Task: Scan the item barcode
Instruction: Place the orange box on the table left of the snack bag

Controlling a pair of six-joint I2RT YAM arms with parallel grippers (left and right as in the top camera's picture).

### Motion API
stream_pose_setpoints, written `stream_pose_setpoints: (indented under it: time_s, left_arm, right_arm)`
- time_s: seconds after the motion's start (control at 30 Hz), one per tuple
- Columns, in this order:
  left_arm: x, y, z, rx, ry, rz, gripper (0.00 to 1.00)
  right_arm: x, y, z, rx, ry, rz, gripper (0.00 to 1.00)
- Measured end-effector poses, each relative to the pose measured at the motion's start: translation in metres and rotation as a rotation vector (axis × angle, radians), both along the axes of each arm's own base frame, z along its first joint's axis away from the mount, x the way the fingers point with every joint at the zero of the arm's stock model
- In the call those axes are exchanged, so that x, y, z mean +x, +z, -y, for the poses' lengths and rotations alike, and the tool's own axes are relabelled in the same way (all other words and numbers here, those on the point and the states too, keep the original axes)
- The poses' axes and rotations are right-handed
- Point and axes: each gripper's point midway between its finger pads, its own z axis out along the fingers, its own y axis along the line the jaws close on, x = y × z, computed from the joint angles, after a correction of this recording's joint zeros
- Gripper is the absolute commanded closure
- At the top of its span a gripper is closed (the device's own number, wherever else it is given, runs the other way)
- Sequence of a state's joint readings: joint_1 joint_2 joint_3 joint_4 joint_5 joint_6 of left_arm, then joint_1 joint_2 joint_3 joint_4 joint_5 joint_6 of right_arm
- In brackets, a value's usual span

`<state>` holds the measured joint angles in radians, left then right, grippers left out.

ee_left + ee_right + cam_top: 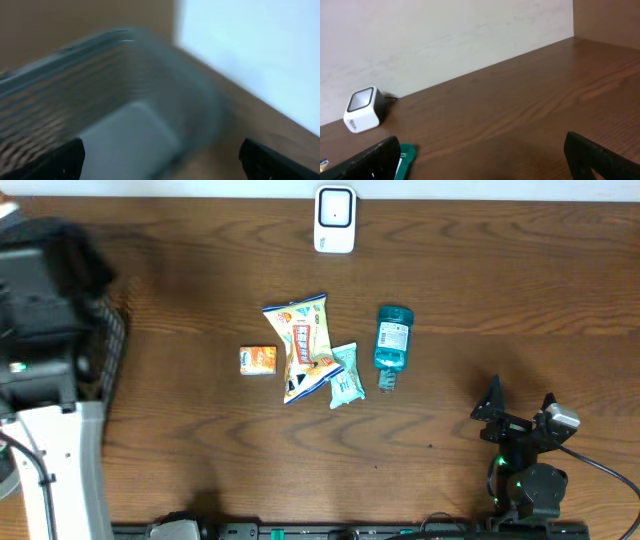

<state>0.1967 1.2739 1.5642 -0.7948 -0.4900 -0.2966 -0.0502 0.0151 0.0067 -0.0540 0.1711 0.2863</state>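
Dark wood worktop [200, 450] against a pale wall [445, 35]; both arms' jaws gape wide, empty, left pair facing a plastic basket [100, 65].

One white scanner [335, 220] at twelve o'clock. At centre, four goods: one blue bottle [392, 345], one large snack bag [303, 345], one small teal packet [346, 375], one small orange box [259, 360]. One plastic basket [112, 340] at nine o'clock.
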Motion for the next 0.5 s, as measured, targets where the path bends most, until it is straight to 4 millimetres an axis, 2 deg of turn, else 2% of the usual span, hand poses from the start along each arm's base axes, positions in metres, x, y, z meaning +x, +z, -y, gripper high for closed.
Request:
stream_pose_setpoints:
  time_s: [0.07,0.2,0.3,0.4,0.43,0.5]
  left_arm:
    - [-0.036,-0.023,-0.041,-0.074,0.188,-0.060,0.02]
    - [-0.088,-0.060,-0.099,-0.240,0.470,-0.074,0.02]
    - [-0.110,-0.087,-0.125,-0.347,0.580,-0.065,0.02]
    - [-0.126,-0.119,-0.141,-0.431,0.662,-0.093,0.02]
    - [-0.132,-0.138,-0.147,-0.468,0.695,-0.118,0.02]
    - [-0.134,-0.164,-0.154,-0.504,0.721,-0.133,0.02]
  right_arm:
    - [0.000,0.000,0.000,0.000,-0.001,0.000,0.01]
    - [0.000,0.000,0.000,0.000,-0.001,0.000,0.01]
    - [0.000,0.000,0.000,0.000,-0.001,0.000,0.01]
    - [0.000,0.000,0.000,0.000,-0.001,0.000,0.01]
    - [0.000,0.000,0.000,0.000,-0.001,0.000,0.01]
    - [0.000,0.000,0.000,0.000,-0.001,0.000,0.01]
